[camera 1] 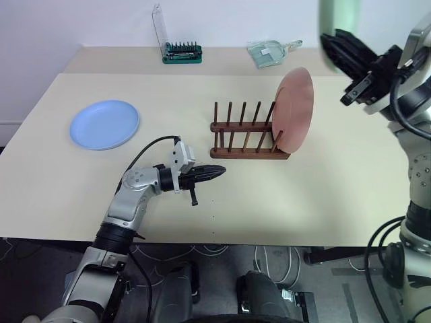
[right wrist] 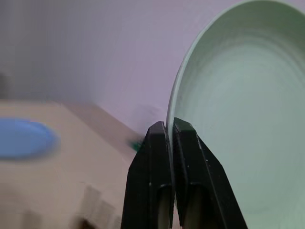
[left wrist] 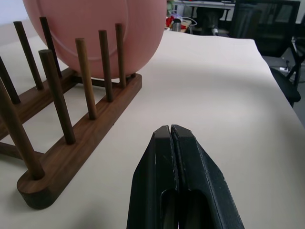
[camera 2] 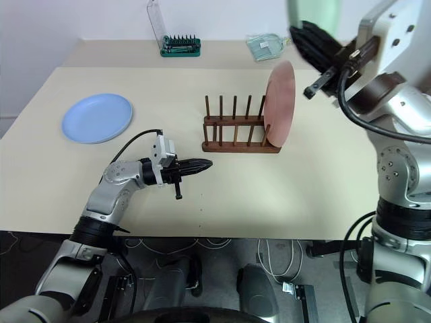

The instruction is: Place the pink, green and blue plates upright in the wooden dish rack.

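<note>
Right tool (right wrist: 169, 125), upper right, pinches the green plate (right wrist: 238, 109) by its rim; a swing could slip it. Left tool (camera 1: 217, 171) is closed, empty.

The rack (camera 1: 246, 138) is showing dark, smooth wood with a slight sheen. The pink plate (camera 1: 294, 110), green plate (right wrist: 243, 109) and blue plate (camera 1: 104, 124) are looking like matt plastic. The table (camera 1: 323, 195) is presenting a smooth, matt cream surface.
</note>
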### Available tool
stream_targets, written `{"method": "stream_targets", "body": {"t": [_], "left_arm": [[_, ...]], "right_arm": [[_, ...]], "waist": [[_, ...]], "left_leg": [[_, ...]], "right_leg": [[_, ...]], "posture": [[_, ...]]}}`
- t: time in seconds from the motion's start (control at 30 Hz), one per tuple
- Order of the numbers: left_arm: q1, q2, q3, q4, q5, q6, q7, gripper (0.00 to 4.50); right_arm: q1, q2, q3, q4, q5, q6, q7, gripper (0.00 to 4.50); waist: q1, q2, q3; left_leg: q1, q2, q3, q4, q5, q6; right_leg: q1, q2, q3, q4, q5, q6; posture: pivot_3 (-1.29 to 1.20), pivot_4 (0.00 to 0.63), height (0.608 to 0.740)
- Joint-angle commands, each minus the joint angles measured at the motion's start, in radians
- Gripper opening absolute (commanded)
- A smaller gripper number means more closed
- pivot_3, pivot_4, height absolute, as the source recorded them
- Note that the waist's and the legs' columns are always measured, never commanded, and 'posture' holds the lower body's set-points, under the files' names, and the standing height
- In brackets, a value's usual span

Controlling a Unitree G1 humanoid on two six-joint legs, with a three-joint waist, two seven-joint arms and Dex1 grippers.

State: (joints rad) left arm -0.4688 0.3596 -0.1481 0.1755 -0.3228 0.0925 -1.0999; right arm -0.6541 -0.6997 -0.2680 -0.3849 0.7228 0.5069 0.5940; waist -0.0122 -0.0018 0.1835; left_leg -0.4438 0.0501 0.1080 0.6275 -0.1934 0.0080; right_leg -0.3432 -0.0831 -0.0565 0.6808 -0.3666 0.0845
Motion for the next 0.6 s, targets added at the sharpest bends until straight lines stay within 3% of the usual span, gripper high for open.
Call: {"method": "stream_targets", "body": {"t": [0.03, 0.23, 0.6], "left_arm": [[0.011, 0.002, 0.011, -0.021, -0.003, -0.022, 0.000, 0.00], [0.023, 0.008, 0.016, -0.058, -0.008, 0.002, 0.014, 0.00], [0.019, 0.014, 0.014, -0.074, -0.007, 0.021, 0.027, 0.00]], "right_arm": [[-0.034, 0.058, 0.015, -0.073, 0.153, 0.081, -0.030, 0.04], [-0.010, 0.174, 0.055, -0.042, 0.287, 0.190, -0.108, 0.04], [0.013, 0.282, 0.075, 0.101, 0.301, 0.245, -0.145, 0.04]], "waist": [[-0.001, 0.000, 0.000], [-0.003, 0.000, 0.000], [-0.003, 0.000, 0.000]], "left_leg": [[0.000, 0.000, 0.000, 0.000, 0.000, 0.001], [0.000, 0.000, 0.000, 0.000, 0.000, 0.001], [-0.001, -0.001, 0.000, 0.000, -0.001, 0.001]], "right_leg": [[0.000, 0.000, 0.000, 0.000, 0.000, 0.000], [-0.001, -0.001, 0.000, 0.001, 0.000, 0.000], [-0.001, 0.000, 0.000, 0.001, 0.000, 0.000]], "posture": [[0.00, 0.150, 0.732], [0.00, 0.150, 0.732], [0.00, 0.150, 0.732]]}}
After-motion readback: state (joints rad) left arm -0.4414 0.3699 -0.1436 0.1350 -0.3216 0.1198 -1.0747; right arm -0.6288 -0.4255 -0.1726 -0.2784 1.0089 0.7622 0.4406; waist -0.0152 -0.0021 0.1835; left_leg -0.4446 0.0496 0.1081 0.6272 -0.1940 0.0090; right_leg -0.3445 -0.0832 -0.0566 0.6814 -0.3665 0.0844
